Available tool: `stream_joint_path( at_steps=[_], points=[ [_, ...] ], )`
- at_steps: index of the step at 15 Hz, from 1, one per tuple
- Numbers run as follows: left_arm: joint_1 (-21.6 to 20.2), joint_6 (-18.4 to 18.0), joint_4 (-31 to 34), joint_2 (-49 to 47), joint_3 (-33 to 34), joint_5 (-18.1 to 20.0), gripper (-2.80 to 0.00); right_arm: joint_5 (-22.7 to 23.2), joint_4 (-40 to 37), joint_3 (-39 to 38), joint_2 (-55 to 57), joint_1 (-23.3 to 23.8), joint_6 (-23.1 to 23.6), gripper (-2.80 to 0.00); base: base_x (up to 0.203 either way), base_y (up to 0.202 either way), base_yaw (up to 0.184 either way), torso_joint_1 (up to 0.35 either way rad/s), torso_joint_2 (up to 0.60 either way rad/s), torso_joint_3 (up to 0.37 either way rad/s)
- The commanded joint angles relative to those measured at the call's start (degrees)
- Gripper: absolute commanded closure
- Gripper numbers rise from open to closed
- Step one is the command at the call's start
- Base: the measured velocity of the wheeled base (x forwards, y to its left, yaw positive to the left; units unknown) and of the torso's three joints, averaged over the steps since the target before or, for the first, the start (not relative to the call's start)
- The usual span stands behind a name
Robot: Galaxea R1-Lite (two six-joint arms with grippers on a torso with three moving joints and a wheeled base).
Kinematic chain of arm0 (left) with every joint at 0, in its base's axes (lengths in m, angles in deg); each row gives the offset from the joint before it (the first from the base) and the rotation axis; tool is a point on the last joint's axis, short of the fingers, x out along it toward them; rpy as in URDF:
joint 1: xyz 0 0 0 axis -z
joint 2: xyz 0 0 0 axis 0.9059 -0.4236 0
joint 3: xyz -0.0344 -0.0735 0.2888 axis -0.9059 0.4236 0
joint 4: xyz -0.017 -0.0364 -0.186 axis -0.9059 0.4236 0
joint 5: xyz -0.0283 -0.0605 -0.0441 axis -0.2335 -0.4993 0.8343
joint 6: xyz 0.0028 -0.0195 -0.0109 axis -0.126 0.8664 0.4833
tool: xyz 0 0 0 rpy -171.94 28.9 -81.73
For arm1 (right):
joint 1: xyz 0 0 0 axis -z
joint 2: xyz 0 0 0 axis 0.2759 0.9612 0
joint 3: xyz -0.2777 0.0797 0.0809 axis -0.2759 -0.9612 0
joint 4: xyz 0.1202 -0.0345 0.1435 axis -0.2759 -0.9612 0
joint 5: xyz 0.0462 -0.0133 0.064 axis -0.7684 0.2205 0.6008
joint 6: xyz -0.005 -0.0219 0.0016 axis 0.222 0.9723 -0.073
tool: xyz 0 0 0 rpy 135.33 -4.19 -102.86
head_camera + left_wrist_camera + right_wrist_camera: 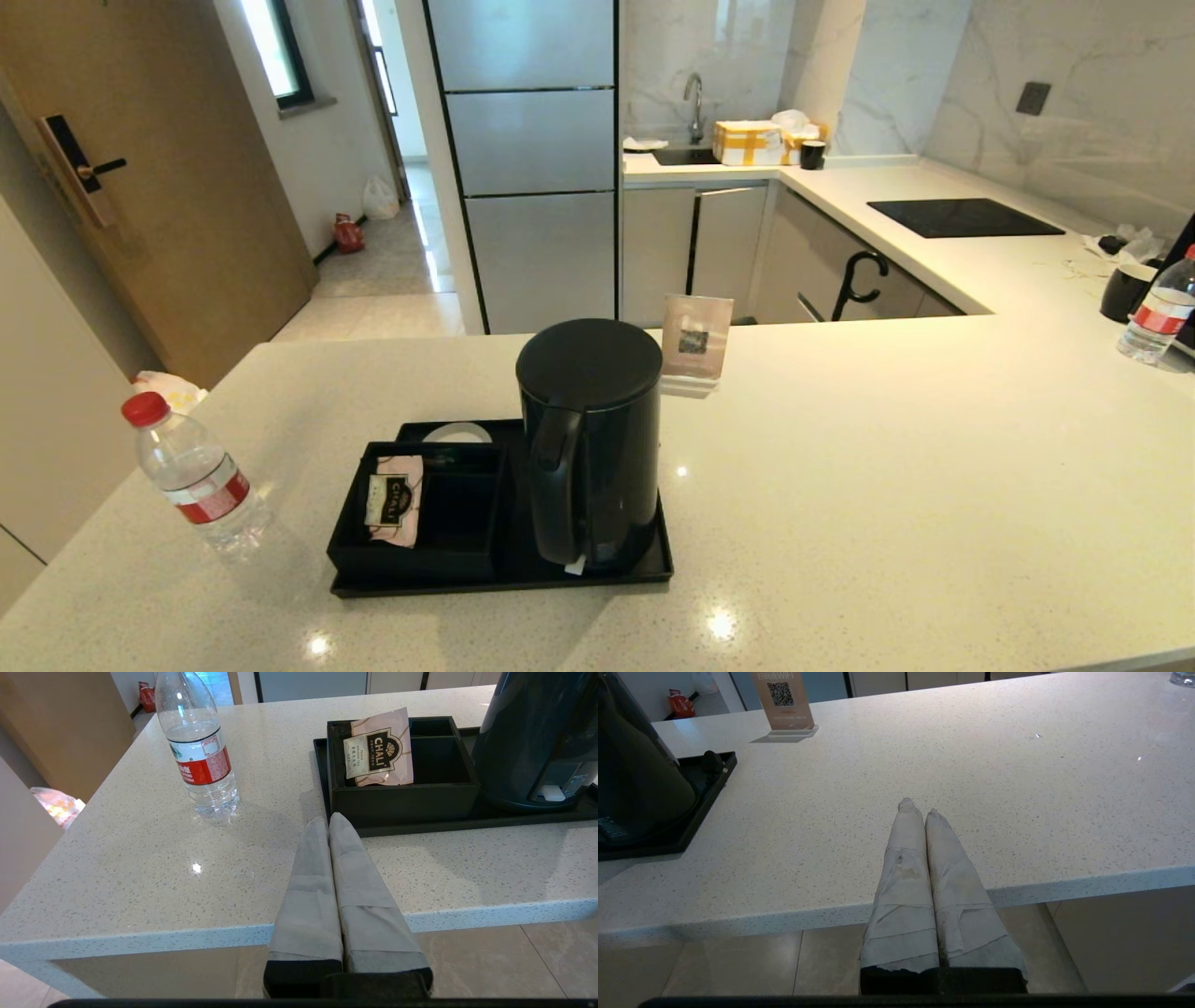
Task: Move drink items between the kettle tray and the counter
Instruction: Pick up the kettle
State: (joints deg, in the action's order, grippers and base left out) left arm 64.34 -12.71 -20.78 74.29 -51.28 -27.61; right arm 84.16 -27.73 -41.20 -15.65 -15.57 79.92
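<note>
A tall black kettle stands upright on the right half of the black kettle tray, handle facing me. The tray's square compartment box holds a pink tea sachet. A clear water bottle with a red cap stands on the pale speckled counter, left of the tray. Neither arm shows in the head view. My left gripper is shut and empty just over the counter's near edge, short of the tray and right of the bottle. My right gripper is shut and empty over bare counter, right of the kettle.
A small QR-code sign stands behind the kettle. At the far right sit a second water bottle, a black mug and a black cooktop. A patterned plastic bag lies off the counter's left corner.
</note>
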Motion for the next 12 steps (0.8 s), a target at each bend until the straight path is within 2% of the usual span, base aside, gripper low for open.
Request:
stream_joint_path(
  at_steps=[1, 3, 5, 8, 10, 12],
  points=[
    [0.0, 0.0, 0.0, 0.0, 0.0, 0.0, 0.0, 0.0, -0.1, 0.0, 0.1, 0.0, 0.0, 0.0, 0.0, 0.0, 0.0, 0.0, 0.0, 0.0],
    [0.0, 0.0, 0.0, 0.0, 0.0, 0.0, 0.0, 0.0, -0.5, 2.1, 0.5, 0.0, -0.1, 0.0, 0.0, 0.0, 0.0, 0.0, 0.0, 0.0],
    [0.0, 0.1, 0.0, 0.1, 0.0, 0.0, 0.0, 0.1, -3.5, 9.9, 2.4, 0.0, -0.4, 0.0, 0.0, 0.0, 0.0, 0.0, 0.0, 0.0],
    [0.0, 0.0, 0.0, 0.1, 0.0, 0.0, 0.0, 1.6, -7.9, 14.1, 4.3, 0.0, -0.8, 0.0, 0.0, 0.0, 0.0, 0.0, 0.0, 0.0],
    [0.0, 0.0, 0.0, 0.0, 0.0, 0.0, 0.0, 4.2, -13.5, 23.4, 7.3, 0.0, -2.5, 0.0, 0.0, 0.0, 0.0, 0.0, 0.0, 0.0],
    [0.0, 0.0, 0.0, 0.0, 0.0, 0.0, 0.0, 6.4, -23.1, 33.7, 12.7, 0.0, -7.0, 0.0, 0.0, 0.0, 0.0, 0.0, 0.0, 0.0]
  ],
)
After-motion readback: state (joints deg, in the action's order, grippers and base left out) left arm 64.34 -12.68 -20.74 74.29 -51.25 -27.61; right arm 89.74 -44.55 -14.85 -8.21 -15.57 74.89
